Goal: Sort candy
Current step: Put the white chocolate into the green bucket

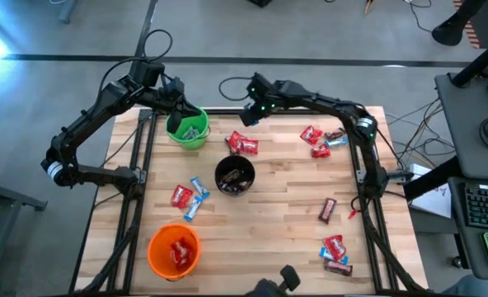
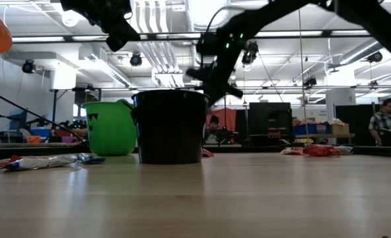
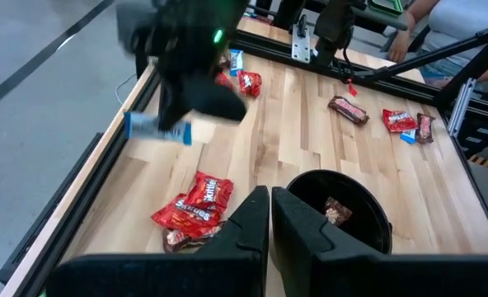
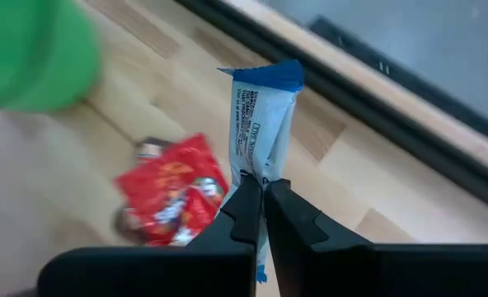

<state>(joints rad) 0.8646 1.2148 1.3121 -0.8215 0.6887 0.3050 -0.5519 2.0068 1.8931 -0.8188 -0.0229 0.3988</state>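
Fingers (image 4: pixel 265 219) of R gripper (image 4: pixel 259 202) pinching blue-white candy (image 4: pixel 263 124) upright between

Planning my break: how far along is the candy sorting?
Some candy is in the green cup, black cup and orange cup. The right gripper holds a blue bar; the left gripper is shut, empty. Loose candy remains on the table.
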